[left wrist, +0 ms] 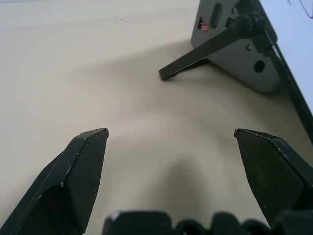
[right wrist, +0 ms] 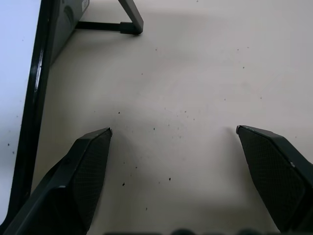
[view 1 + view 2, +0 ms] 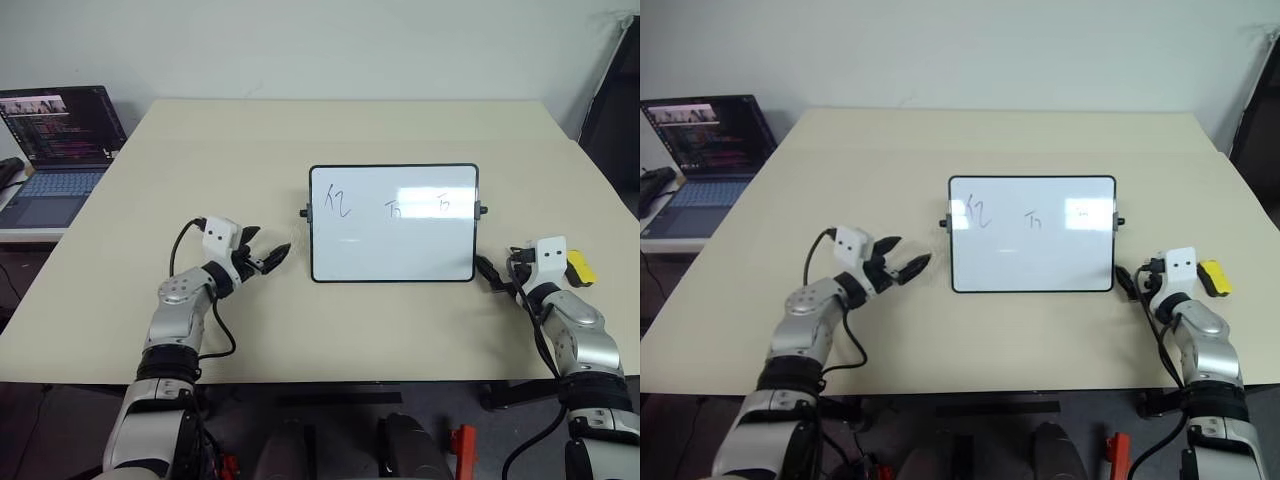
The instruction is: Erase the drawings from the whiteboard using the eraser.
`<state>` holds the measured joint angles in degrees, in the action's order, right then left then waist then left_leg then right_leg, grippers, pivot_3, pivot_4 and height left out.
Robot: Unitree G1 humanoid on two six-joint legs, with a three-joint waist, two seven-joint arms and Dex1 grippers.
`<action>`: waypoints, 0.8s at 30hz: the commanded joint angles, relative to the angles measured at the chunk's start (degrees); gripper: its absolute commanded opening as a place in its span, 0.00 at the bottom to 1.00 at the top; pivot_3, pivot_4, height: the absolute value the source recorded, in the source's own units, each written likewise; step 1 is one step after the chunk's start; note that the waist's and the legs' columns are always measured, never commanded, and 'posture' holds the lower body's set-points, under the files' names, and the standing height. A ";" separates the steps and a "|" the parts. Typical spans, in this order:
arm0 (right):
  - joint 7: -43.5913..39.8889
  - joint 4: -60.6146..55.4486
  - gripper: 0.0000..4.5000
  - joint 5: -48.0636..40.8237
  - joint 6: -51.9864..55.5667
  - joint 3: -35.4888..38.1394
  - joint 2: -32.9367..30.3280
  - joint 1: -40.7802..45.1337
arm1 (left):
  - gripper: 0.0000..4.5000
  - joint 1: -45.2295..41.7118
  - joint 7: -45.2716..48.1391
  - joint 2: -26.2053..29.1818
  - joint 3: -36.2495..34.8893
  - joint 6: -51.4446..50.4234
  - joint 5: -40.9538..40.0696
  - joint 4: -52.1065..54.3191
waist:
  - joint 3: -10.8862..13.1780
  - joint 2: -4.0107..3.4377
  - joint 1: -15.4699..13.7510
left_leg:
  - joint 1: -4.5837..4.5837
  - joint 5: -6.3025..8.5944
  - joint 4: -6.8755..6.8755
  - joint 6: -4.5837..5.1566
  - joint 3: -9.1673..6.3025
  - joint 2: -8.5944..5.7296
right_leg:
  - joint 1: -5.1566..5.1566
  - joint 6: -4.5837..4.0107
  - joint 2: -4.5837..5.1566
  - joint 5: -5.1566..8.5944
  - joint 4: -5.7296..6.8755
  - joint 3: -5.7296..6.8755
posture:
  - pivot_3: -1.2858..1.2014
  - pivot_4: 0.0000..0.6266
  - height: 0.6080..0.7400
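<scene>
The whiteboard (image 3: 393,245) stands propped on its stand in the middle of the table, its black frame (image 2: 33,98) at the side of the right wrist view. Three dark drawings run along its upper part: a larger one (image 3: 340,205) and two small ones (image 3: 394,208) (image 3: 444,206). The yellow eraser (image 3: 580,267) lies on the table just right of my right wrist. My right gripper (image 2: 173,129) is open and empty over bare table, between the eraser and the board's right edge. My left gripper (image 3: 270,242) hangs open and empty, left of the board's lower corner. The board's stand leg (image 1: 188,61) shows ahead.
An open laptop (image 3: 60,140) sits on a lower surface off the table's left side. The beige table (image 3: 230,150) stretches wide behind and left of the board. A dark object (image 3: 615,100) stands beyond the table's right edge.
</scene>
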<state>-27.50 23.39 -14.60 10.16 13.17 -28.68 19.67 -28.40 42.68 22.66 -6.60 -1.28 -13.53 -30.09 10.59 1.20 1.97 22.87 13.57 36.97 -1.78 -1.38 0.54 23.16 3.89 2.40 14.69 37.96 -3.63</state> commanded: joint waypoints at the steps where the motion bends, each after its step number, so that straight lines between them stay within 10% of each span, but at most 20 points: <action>1: -0.71 1.56 0.99 0.24 -0.56 0.13 -0.22 1.36 | 1.00 0.75 0.21 -0.03 -0.08 -0.81 -0.90 3.66 | 0.00 0.00 0.07 | 0.00 0.00 0.00 0.00 0.01 0.01 | 0.01 0.00 0.00 0.00 0.01 -0.01 | 0.52 0.24 1.00; 8: -1.80 5.68 0.99 0.41 -1.60 0.36 -1.00 4.52 | 1.00 1.81 1.13 0.52 -0.70 -2.16 -1.85 6.19 | -0.02 0.03 0.10 | -0.04 0.00 0.03 0.00 0.01 0.03 | -0.01 -0.06 -0.04 -0.08 0.03 -0.01 | 0.52 0.24 1.00; 16: -7.64 1.21 0.99 -2.85 2.65 2.41 -5.49 3.75 | 1.00 10.53 14.46 12.41 -3.95 -19.74 -17.99 32.52 | -0.01 0.02 0.93 | 0.01 0.00 -0.04 0.00 -0.03 0.13 | 0.06 -0.09 -0.09 -0.07 0.01 0.00 | 0.52 0.24 1.00; 24: -9.29 4.96 0.99 -4.24 3.43 5.78 -10.22 4.44 | 1.00 -4.38 10.72 -2.74 14.39 -23.63 -15.70 35.57 | -0.01 0.08 -0.52 | -0.32 0.00 0.13 0.00 -0.01 -0.05 | -0.64 0.15 0.00 -0.20 -0.37 0.02 | 0.52 0.24 1.00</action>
<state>-36.50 28.32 -17.29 13.70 15.45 -36.34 23.67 -31.99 54.18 20.96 6.09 -26.88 -31.48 8.33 10.58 1.28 1.45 22.47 13.57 37.06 -1.78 -1.39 0.49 22.43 4.04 2.40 14.49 37.52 -3.62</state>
